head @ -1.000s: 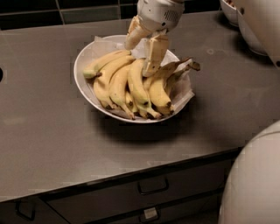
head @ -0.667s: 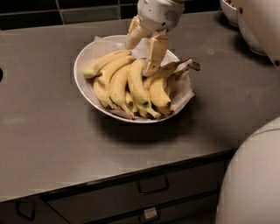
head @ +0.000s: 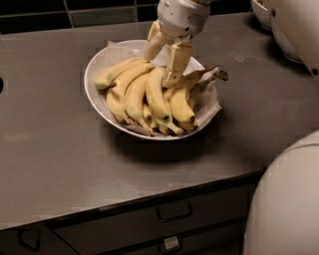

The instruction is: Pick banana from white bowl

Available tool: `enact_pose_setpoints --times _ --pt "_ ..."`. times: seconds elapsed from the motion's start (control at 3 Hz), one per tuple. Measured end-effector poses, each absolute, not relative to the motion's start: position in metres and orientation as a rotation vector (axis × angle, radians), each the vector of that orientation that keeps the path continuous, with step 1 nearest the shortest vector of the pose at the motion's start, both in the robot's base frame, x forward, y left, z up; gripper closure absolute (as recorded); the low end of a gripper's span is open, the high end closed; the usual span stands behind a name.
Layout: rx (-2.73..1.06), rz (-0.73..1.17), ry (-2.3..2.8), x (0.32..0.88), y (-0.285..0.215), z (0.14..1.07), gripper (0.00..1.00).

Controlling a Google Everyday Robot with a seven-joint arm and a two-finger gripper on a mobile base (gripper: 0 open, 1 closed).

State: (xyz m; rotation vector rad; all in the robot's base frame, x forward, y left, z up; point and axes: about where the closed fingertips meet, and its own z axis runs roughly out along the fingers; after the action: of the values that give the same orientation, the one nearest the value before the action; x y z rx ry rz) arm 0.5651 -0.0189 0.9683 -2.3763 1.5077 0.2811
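Observation:
A wide white bowl (head: 94,94) lined with white paper stands on the grey counter and holds several yellow bananas side by side. The banana (head: 158,97) is a long, plump, curved one in the middle of the pile, its dark tip toward the front. My gripper (head: 159,69) hangs over the back of the bowl. It is open, with its beige fingers (head: 175,62) pointing down onto the stem ends of the middle bananas. The right finger rests against the banana's upper end. Nothing is held.
The bowl sits on a grey counter (head: 55,159) with drawers below its front edge. A paler banana with a green end (head: 117,73) lies at the bowl's left. Another white bowl (head: 261,7) stands at the back right. My white body (head: 289,204) fills the lower right.

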Motion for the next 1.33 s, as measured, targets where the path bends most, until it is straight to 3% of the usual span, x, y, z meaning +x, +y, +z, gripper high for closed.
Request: enact_pose_setpoints --times 1.33 --pt "-2.387 0.335 1.515 0.563 -0.023 0.954 0.39"
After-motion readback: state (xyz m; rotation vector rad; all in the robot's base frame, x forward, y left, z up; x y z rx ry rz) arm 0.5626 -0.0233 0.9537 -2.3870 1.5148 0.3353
